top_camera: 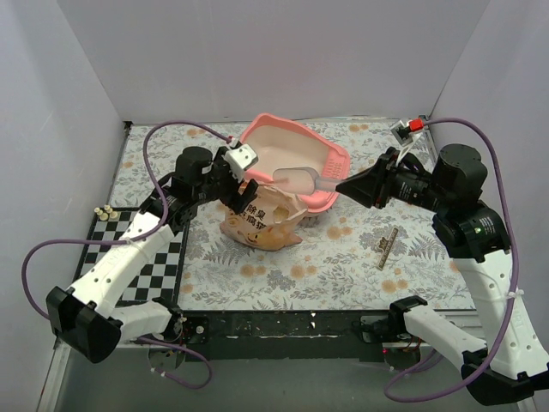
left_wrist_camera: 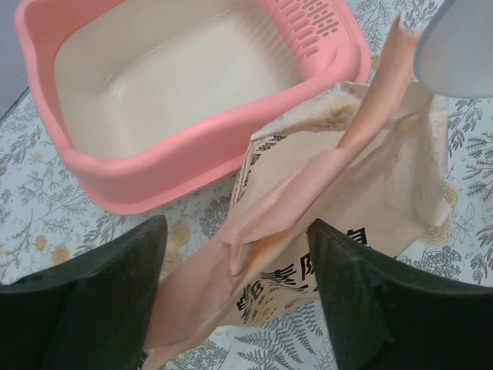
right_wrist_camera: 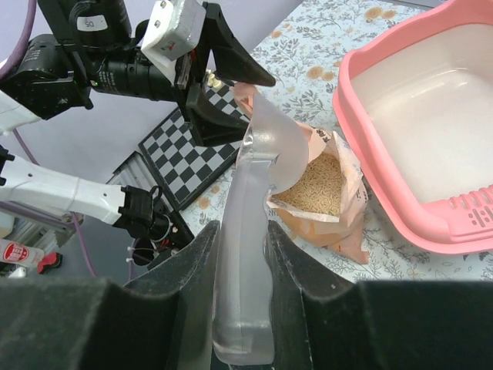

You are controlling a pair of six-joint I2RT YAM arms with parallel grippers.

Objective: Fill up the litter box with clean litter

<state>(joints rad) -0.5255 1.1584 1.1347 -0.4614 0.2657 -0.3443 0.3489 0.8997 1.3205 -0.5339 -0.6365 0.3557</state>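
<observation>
The pink litter box (top_camera: 273, 121) (left_wrist_camera: 154, 166) (right_wrist_camera: 385, 193) stands at the back centre, its cream base bare. In front of it an orange-tan bag (top_camera: 257, 225) (left_wrist_camera: 385, 177) (right_wrist_camera: 331, 231) stands open, with clean litter (right_wrist_camera: 316, 185) inside as tan granules. My right gripper (top_camera: 343, 187) (right_wrist_camera: 243, 231) is shut on the handle of a translucent grey scoop (top_camera: 296, 178) (right_wrist_camera: 246, 262) (left_wrist_camera: 462, 46), whose bowl hangs over the bag's mouth. My left gripper (top_camera: 243, 190) (left_wrist_camera: 236, 227) is open, its fingers wide on either side of the bag's raised upper flap.
A black-and-white checkered mat (top_camera: 129, 249) lies at the left on the floral tablecloth. Small pale pieces (top_camera: 105, 211) sit at the mat's far corner. A thin ruler-like strip (top_camera: 388, 247) lies at the right front. White walls close the back and sides.
</observation>
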